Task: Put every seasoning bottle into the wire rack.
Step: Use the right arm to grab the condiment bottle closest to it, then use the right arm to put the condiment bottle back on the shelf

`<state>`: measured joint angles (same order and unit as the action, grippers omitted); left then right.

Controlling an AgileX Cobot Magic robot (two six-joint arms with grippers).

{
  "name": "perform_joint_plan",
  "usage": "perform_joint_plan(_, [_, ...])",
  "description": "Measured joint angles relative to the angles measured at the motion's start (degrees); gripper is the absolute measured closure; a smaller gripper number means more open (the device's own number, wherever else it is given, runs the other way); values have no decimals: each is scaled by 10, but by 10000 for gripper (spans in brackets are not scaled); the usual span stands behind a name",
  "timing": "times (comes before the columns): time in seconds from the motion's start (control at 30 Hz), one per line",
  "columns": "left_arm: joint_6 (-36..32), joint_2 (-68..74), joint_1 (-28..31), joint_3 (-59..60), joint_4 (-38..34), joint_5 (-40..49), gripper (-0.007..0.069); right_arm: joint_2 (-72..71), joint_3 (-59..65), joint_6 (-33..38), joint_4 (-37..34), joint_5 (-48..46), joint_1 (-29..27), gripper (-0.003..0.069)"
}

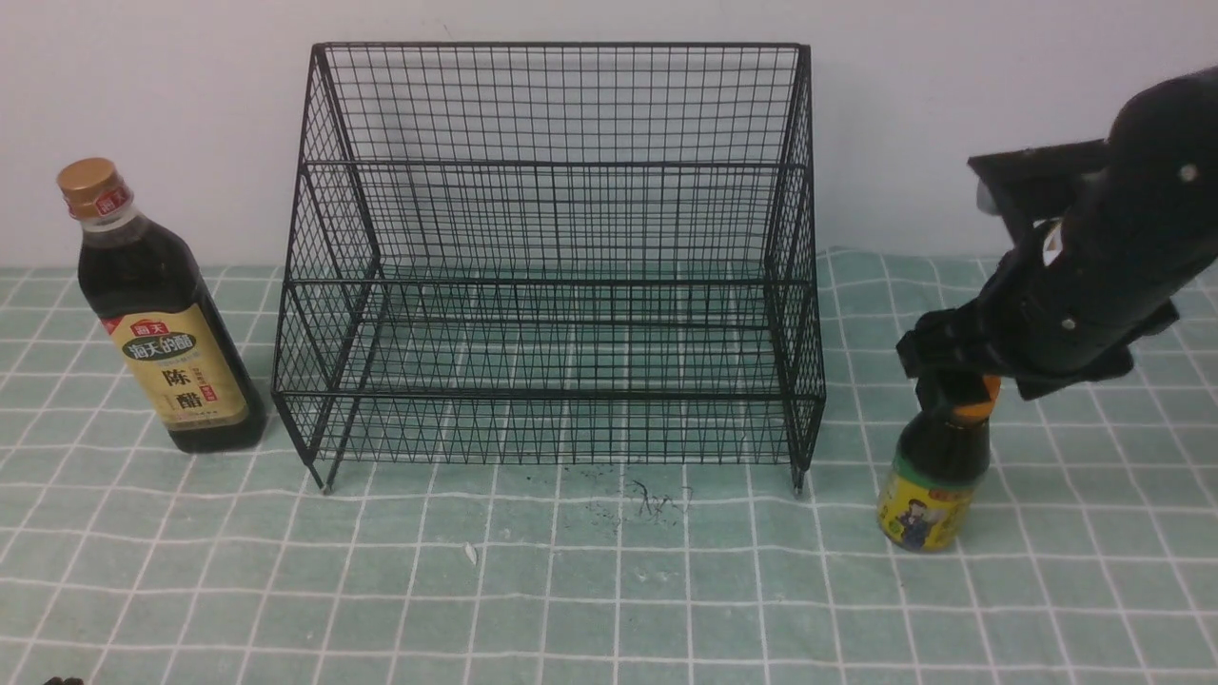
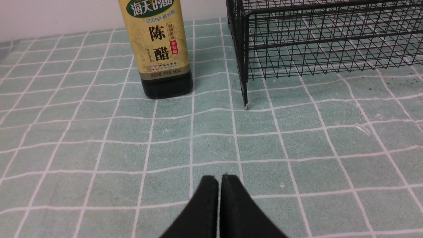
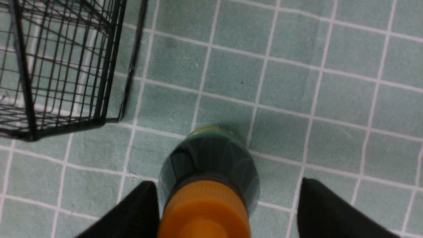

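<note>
I see the short bottle (image 1: 931,485) upright on the table (image 1: 609,609), right of the rack (image 1: 552,266) and near its right front leg, not touching it. Its orange cap (image 3: 201,211) sits between the fingers (image 3: 132,218) of my right hand (image 1: 952,376). The fingers are apart, one just beside the cap, the other clear of it, so no clamp. The tall bottle (image 1: 157,314) is upright on the table just left of the rack's left front corner. Both bottles are outside the rack. The rack stands far-centre in front of the white wall (image 1: 952,76). My left hand (image 2: 219,185) is low over the near-left table, fingers pressed together, holding nothing.
</note>
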<state>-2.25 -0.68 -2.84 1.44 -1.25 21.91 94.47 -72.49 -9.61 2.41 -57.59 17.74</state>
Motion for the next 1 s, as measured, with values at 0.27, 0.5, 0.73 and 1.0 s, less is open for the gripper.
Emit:
perform_joint_plan(0.27, [0, 0, 0, 0, 0, 0, 631, -31, -8, 78, -51, -68, 2, 351])
perform_joint_plan(0.5, [0, 0, 0, 0, 0, 0, 631, -120, -73, 102, -79, -118, 75, 351])
perform_joint_plan(0.73, [0, 0, 0, 0, 0, 0, 631, -70, -209, 101, -68, -108, 155, 351])
perform_joint_plan(1.0, [0, 0, 0, 0, 0, 0, 631, 51, -349, 100, -20, -128, 154, 351])
